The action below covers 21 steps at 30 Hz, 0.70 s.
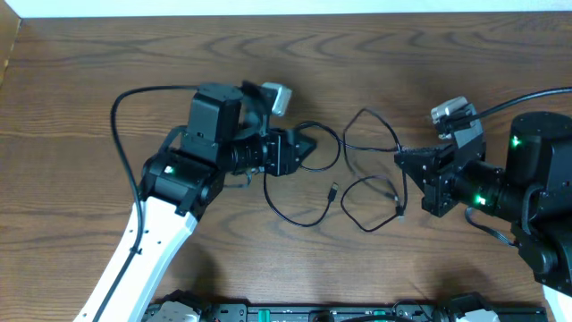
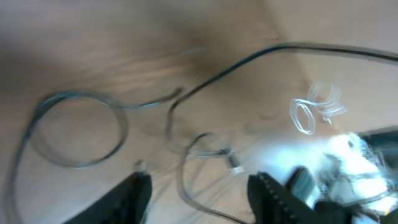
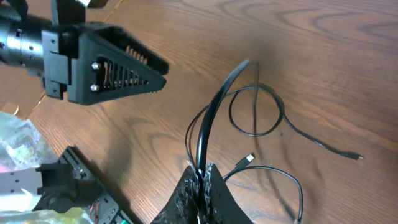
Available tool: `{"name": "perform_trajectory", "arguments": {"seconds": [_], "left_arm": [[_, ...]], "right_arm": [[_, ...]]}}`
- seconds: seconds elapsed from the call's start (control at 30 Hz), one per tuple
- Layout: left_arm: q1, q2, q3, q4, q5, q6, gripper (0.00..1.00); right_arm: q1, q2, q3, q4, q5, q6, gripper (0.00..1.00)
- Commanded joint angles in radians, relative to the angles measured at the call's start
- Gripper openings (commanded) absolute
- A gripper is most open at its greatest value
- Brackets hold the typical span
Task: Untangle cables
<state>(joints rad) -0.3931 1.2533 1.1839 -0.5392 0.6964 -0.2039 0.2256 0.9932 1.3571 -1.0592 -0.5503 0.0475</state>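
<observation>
Thin black cables lie in loose loops mid-table, one loop point(image 1: 295, 220) ending in a small plug point(image 1: 332, 190), others point(image 1: 371, 134) further right. My left gripper point(image 1: 304, 146) points right over the left loops. In the blurred left wrist view its fingers point(image 2: 134, 199) stand apart, open, with a cable strand point(image 2: 186, 193) lying on the wood between them, untouched. My right gripper point(image 3: 202, 177) is shut on a black cable point(image 3: 214, 106) that rises from its tips towards a loop point(image 3: 277, 112). From above, that gripper point(image 1: 402, 159) sits at the loops' right side.
The table is brown wood, with its left edge point(image 1: 7, 63) and a black rail point(image 1: 295, 313) along the front. A small pale looped thing point(image 2: 311, 109) shows near the right arm. My left gripper's ribbed finger point(image 3: 124, 65) hangs over the wood.
</observation>
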Motion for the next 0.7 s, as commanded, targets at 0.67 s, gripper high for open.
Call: {"name": "perform_trajectory", "arguments": {"seconds": [0.67], "left_arm": [[0.003, 0.345, -0.005, 0.325, 0.758, 0.368, 0.57]], "right_arm": [[-0.006, 0.000, 0.018, 0.005, -0.093, -0.012, 0.01]]}}
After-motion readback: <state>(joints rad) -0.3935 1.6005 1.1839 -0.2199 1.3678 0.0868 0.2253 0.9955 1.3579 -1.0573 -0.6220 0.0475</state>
